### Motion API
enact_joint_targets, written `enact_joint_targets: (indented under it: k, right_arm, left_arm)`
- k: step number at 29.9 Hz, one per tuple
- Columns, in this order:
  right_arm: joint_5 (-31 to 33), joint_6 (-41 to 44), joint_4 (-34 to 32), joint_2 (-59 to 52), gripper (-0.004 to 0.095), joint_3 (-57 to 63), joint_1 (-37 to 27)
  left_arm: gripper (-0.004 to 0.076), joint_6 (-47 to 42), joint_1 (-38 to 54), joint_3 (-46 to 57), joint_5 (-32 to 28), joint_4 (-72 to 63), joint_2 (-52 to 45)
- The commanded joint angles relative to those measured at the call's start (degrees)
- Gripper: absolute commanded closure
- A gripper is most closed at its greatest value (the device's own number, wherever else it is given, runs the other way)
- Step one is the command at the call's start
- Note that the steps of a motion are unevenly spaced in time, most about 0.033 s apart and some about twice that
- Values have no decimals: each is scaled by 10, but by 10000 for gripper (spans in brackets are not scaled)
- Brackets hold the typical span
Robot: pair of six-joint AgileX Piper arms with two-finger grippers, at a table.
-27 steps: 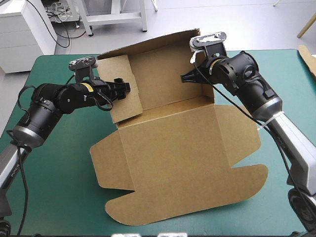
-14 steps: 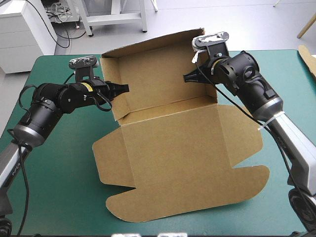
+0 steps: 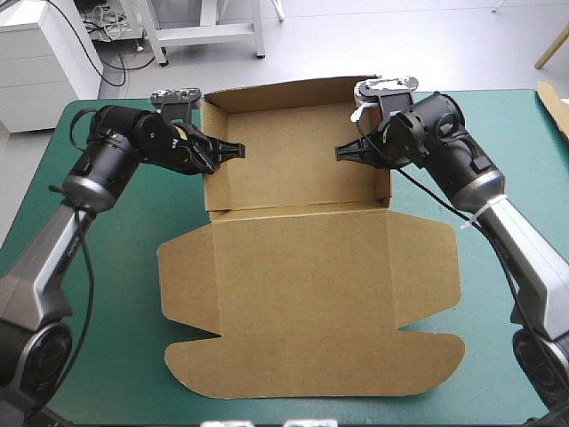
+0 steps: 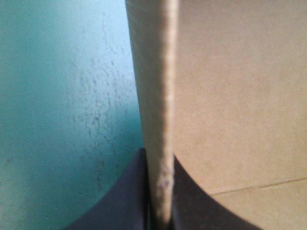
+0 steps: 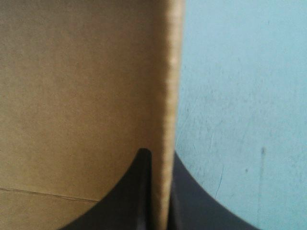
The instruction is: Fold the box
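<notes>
The brown box (image 3: pixel 307 267) has its far part held up above the teal-green cover and raised into a back wall and two side walls, its wide lid flat toward the front. My left gripper (image 3: pixel 233 149) is shut on the top edge of the left side wall (image 4: pixel 153 110), the board pinched between its black fingers (image 4: pixel 129 201). My right gripper (image 3: pixel 345 152) is shut on the top edge of the right side wall (image 5: pixel 168 105) in the same way, its fingers (image 5: pixel 184 196) on either side of the board.
Bare teal-green cover (image 3: pixel 98 294) lies left and right of the box. An edge of more brown board (image 3: pixel 556 102) shows at the table's far right edge. The lid's rounded flaps (image 3: pixel 311 374) reach close to the front edge.
My left gripper went from open beside the left flap to shut on it, and swung that flap upright. The box squared up and came lower.
</notes>
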Motion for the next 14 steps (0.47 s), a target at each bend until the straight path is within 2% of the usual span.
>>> enact_joint_targets:
  k: [1,5,9,14]
  right_arm:
    - [22,-35,54,6,908,-15,-27]
    - [22,-62,104,33,909,-14,-54]
    - [22,-70,108,63,909,-14,-73]
    - [22,-94,136,95,908,-14,-103]
  left_arm:
    - [731,15,-5,-67,22,-12,41]
    - [731,17,-5,-98,65,-22,106]
    - [731,17,-5,-116,113,-19,159]
    - [731,17,-5,-126,127,-19,184]
